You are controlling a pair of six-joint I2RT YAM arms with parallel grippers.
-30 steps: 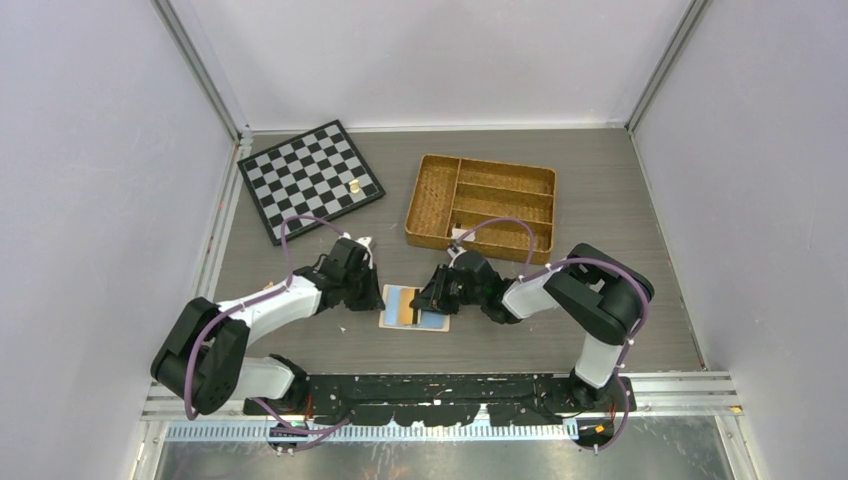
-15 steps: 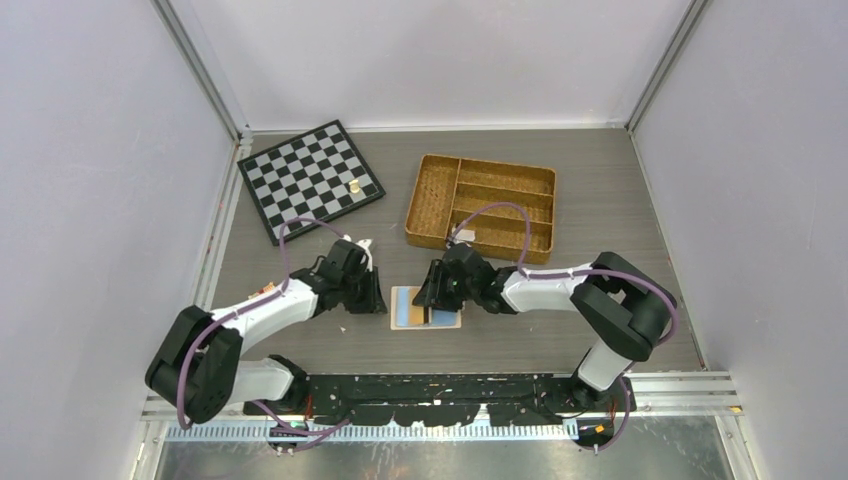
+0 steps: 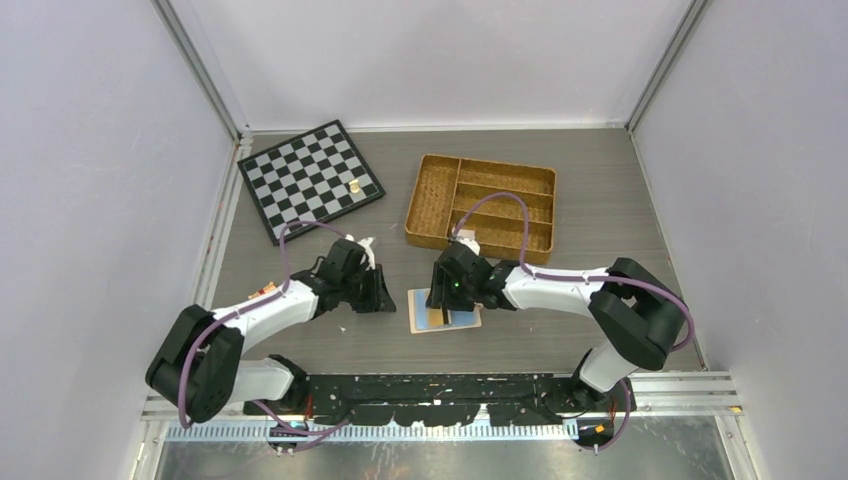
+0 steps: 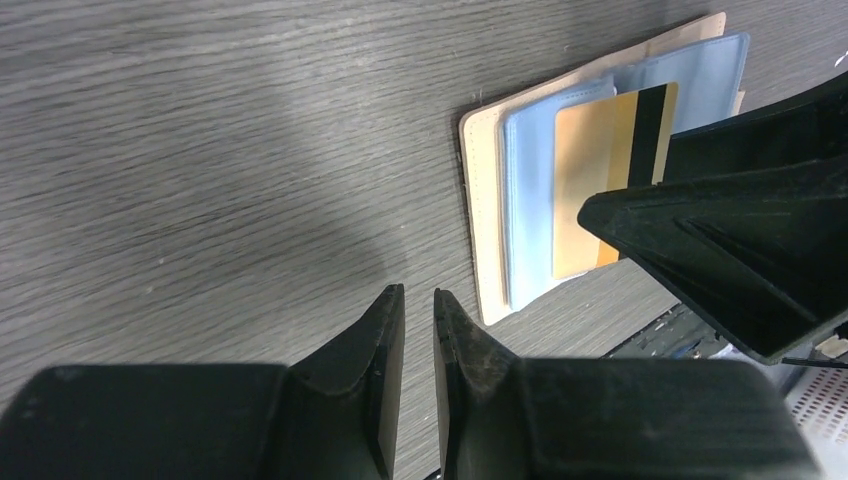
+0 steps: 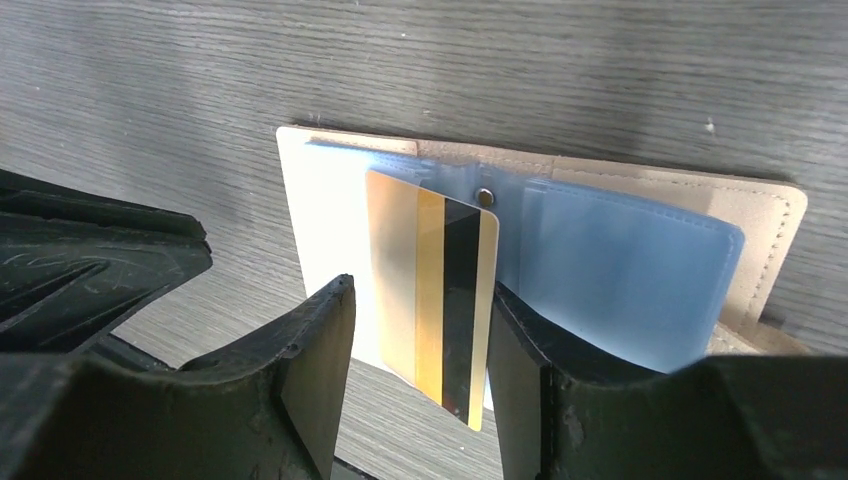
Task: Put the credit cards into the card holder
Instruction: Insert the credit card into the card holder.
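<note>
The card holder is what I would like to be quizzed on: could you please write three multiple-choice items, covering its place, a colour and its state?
1. Where does the card holder lie?
A. in the wicker tray
B. on the table between the left gripper and the right gripper
C. on the chessboard

2. What colour is the credit card on its sleeves?
A. gold with a black stripe
B. red
C. green

3. How is the card holder?
A. snapped shut
B. lying open
C. standing on edge

Key: 1 B, the top view shows it there; 2 A, both wrist views show it; 3 B, its sleeves are exposed.
</note>
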